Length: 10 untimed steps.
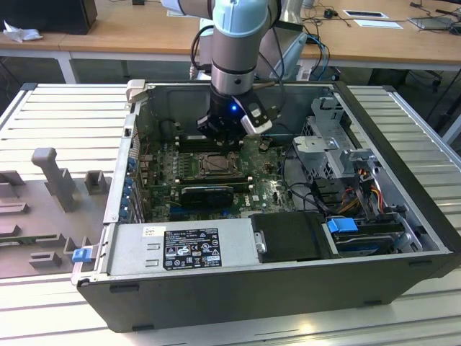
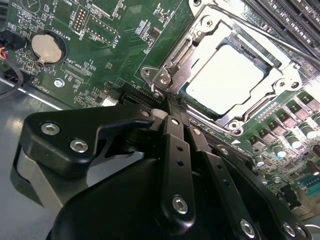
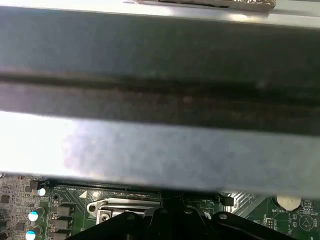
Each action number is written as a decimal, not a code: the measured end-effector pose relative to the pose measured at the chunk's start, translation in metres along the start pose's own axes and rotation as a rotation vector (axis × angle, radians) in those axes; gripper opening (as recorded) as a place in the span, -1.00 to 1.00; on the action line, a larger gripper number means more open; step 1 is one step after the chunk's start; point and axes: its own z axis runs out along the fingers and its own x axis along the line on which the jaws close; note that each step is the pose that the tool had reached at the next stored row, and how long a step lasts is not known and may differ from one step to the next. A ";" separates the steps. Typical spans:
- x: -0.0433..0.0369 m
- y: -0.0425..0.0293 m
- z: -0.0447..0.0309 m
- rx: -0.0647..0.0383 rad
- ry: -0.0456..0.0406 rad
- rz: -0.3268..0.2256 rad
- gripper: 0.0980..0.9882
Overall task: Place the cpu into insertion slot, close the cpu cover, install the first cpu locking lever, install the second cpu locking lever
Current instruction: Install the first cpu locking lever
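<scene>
— Black gripper (image 2: 172,107), fingers pressed together, nothing between them, tips right at the socket's hinge corner.

— Which step?

— Looks like cover or lever work. The cpu (image 2: 227,80), pale matte square, already sits in the insertion slot (image 2: 265,59). The cpu cover (image 2: 197,47), thin shiny stamped frame, seems down around it, though I can't tell if it's latched.

— Beyond that?

— Green motherboard (image 2: 120,55), round silver coin cell (image 2: 45,48), grey steel case wall (image 3: 160,150).

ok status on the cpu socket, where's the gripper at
Gripper shut, tips at the corner of the cpu cover. Cpu seated in the insertion slot, cover down over it. Nothing in the way around the socket.
</scene>
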 end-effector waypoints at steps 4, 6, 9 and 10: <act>0.0000 -0.0002 0.0002 -0.003 -0.0001 0.000 -0.98; 0.0000 -0.0002 0.0003 -0.008 -0.0006 0.000 -0.98; 0.0000 -0.0001 0.0004 -0.020 -0.0016 0.000 -0.98; 0.0000 0.0000 -0.0003 -0.021 -0.0016 0.000 -0.98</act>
